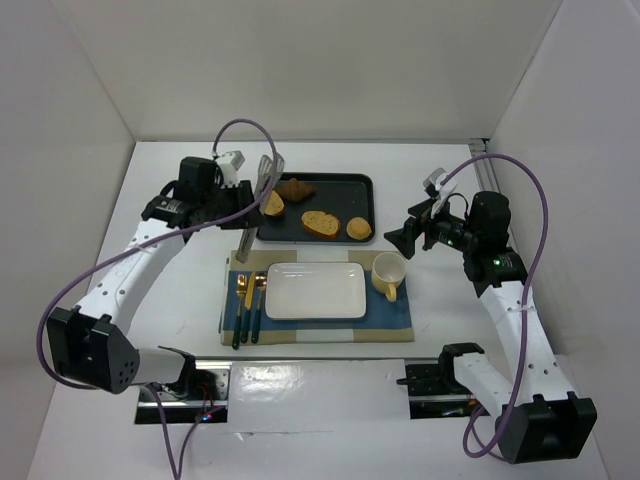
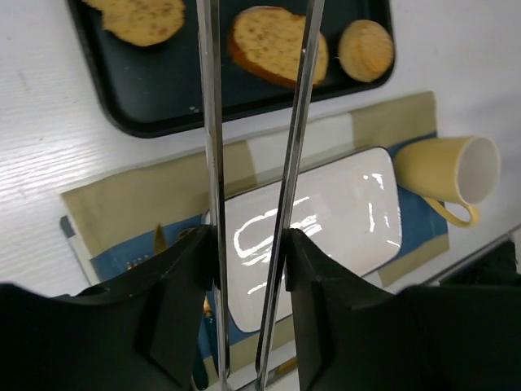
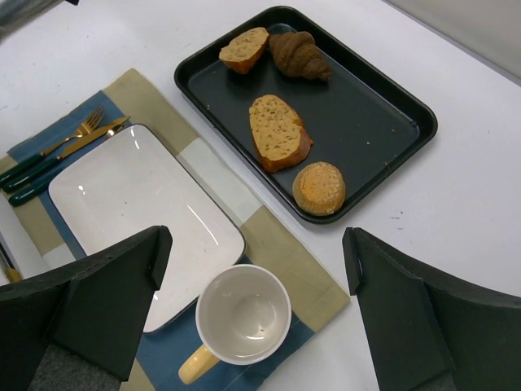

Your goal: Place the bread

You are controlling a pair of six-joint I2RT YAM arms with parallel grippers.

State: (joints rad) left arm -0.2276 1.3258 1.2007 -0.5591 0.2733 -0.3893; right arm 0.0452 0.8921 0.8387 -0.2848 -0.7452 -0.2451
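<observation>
The bread (image 1: 359, 228) is a small round golden bun at the right end of the black tray (image 1: 345, 190). It also shows in the left wrist view (image 2: 366, 49) and in the right wrist view (image 3: 319, 187). My left gripper (image 1: 248, 205) hovers at the tray's left end, shut on metal tongs (image 2: 210, 122) whose two arms run between its fingers (image 2: 183, 269). The tongs hold nothing. My right gripper (image 1: 405, 240) is open and empty, above the yellow cup (image 3: 242, 316) and just right of the tray.
A white rectangular plate (image 1: 315, 290) lies on a blue and tan placemat (image 1: 390, 315), with cutlery (image 1: 245, 300) to its left and the cup (image 1: 388, 272) to its right. The tray also holds a dark croissant (image 1: 295, 188) and two toasted slices (image 1: 321, 223).
</observation>
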